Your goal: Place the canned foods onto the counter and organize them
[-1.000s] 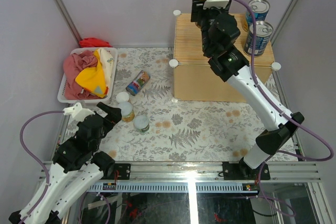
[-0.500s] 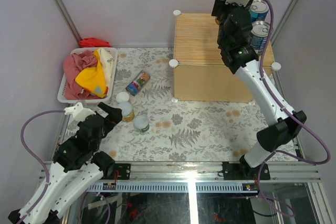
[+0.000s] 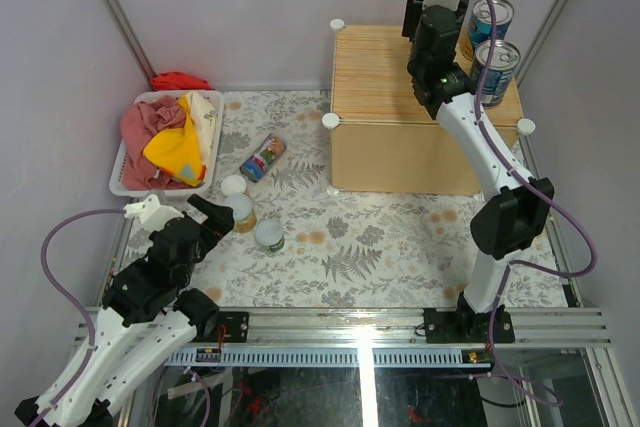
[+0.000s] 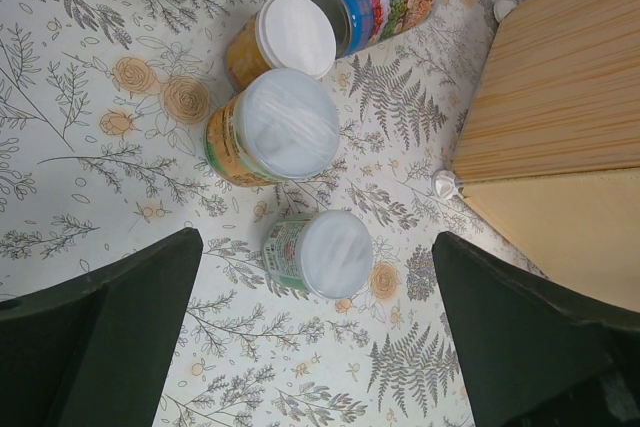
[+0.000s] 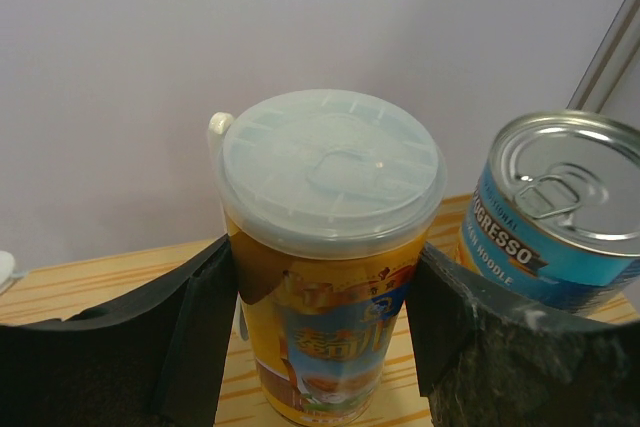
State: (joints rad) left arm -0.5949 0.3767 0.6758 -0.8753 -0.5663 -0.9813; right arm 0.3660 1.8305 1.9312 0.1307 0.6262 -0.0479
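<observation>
Right hand [image 5: 325, 332] is clenching an orange jar [image 5: 330, 247] — ribbed pale lid — at the wood-grain bench [image 5: 90, 292], a shiny blue tin [image 5: 555, 217] crowding its three o'clock; left hand [image 4: 320, 337] is gaping.

The counter [image 3: 380, 72] was pale wood-grain with white corner knobs [image 3: 330, 120]. Two tins [image 3: 494, 72] wore blue labels under silver tops. The yellow jar [image 5: 330, 247] carried a blue-and-orange picture label and a frosted pale lid. The table cloth [image 3: 400, 237] was white, printed with grey ferns and orange-brown flowers. The basket [image 3: 214, 142] was white, its cloths [image 3: 150, 137] pink-red and yellow.
</observation>
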